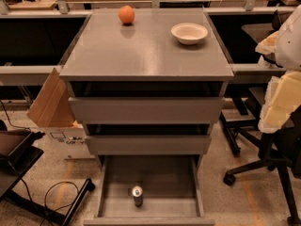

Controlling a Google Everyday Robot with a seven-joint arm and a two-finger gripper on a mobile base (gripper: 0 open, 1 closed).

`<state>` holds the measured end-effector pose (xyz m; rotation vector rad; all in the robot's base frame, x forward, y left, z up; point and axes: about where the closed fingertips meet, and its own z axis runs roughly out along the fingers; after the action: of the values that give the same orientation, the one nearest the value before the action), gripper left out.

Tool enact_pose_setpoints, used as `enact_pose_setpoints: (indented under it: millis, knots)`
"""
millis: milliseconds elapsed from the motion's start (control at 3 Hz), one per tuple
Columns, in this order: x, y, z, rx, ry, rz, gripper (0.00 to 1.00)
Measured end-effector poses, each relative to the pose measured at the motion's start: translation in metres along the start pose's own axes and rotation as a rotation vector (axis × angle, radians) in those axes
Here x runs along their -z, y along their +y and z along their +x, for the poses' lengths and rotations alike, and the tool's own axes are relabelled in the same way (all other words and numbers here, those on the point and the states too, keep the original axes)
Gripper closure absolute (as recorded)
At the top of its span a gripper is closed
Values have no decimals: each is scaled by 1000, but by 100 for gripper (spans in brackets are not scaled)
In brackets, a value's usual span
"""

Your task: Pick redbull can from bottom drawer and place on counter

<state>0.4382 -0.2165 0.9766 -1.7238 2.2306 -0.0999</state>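
Note:
The redbull can [137, 195] stands upright in the open bottom drawer [149, 207], near the middle of its front part, with its shiny silver top facing up. The counter [146, 46] is the grey top of the cabinet, directly above the drawers. My gripper [280, 100] hangs at the right edge of the view, beside the cabinet higher than the counter top. It is well above and to the right of the can and holds nothing that I can see.
An orange [126, 14] and a white bowl [189, 33] sit at the back of the counter. The two upper drawers [146, 109] stand slightly open. A cardboard box [51, 102] leans on the left. An office chair base [263, 164] is on the right, and cables [51, 197] lie on the floor at the left.

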Motion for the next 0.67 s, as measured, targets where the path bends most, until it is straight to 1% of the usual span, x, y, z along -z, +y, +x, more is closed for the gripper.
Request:
enact_pose_setpoints:
  millis: [333,667]
  knots:
    - [0,0,0,0,0,0,0]
    - [-8,-1,4,-10,27,1,0]
